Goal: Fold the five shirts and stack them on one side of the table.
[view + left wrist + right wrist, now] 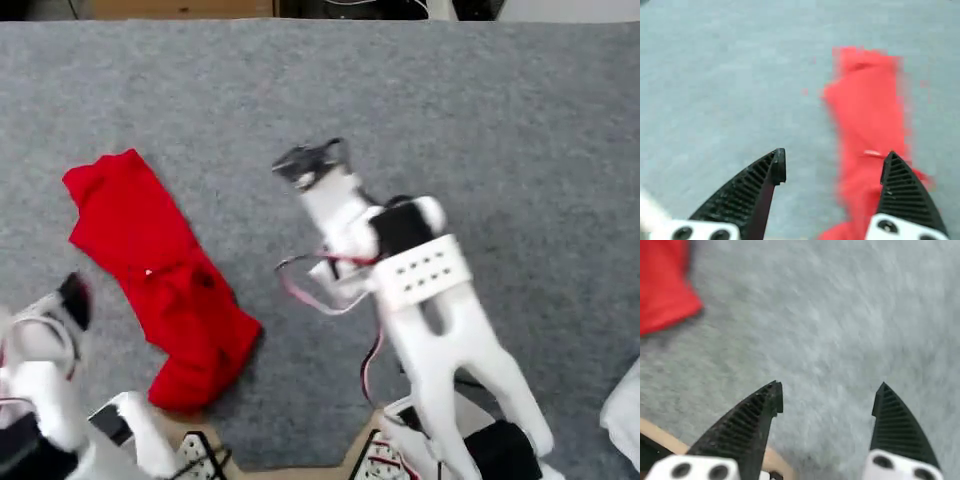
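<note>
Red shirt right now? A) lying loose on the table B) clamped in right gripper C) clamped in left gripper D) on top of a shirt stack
A: the red shirt lies on the grey table, and the left gripper and right gripper are both open with nothing between their fingers.

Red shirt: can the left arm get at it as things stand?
Probably yes. The left pincer is open right by the near end of the red shirt, and nothing lies between them.
</note>
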Robot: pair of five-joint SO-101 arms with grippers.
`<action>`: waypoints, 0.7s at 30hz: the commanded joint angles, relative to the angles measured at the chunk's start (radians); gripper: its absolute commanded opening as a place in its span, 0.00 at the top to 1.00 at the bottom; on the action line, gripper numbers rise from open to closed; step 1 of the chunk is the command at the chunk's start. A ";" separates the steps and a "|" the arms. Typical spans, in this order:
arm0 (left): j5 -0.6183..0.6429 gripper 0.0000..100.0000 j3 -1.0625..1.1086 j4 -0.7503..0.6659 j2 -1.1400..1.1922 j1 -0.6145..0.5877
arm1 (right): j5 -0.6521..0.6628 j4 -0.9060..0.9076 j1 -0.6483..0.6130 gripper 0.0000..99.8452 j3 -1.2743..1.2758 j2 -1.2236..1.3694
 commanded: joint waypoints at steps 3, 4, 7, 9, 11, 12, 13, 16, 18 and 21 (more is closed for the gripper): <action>-0.218 0.69 0.186 -0.083 -0.008 -0.358 | -0.149 -0.031 -0.282 0.70 -0.137 -0.015; -0.241 0.69 0.230 -0.137 -0.008 -0.391 | -0.175 -0.049 -0.328 0.70 -0.147 0.005; -0.261 0.69 0.345 -0.305 -0.010 -0.476 | -0.269 -0.133 -0.432 0.70 -0.151 0.111; -0.262 0.69 0.400 -0.387 -0.010 -0.512 | -0.344 -0.193 -0.472 0.70 -0.154 0.199; -0.262 0.69 0.433 -0.428 -0.010 -0.540 | -0.396 -0.212 -0.487 0.70 -0.193 0.282; -0.262 0.69 0.439 -0.433 -0.010 -0.555 | -0.411 -0.209 -0.487 0.70 -0.228 0.321; -0.262 0.69 0.443 -0.434 -0.010 -0.571 | -0.417 -0.196 -0.487 0.70 -0.274 0.360; -0.259 0.69 0.446 -0.431 -0.010 -0.594 | -0.422 -0.164 -0.484 0.70 -0.441 0.466; -0.259 0.69 0.446 -0.431 -0.010 -0.609 | -0.423 -0.163 -0.486 0.70 -0.556 0.544; -0.259 0.69 0.439 -0.431 -0.010 -0.638 | -0.423 -0.164 -0.486 0.70 -0.719 0.687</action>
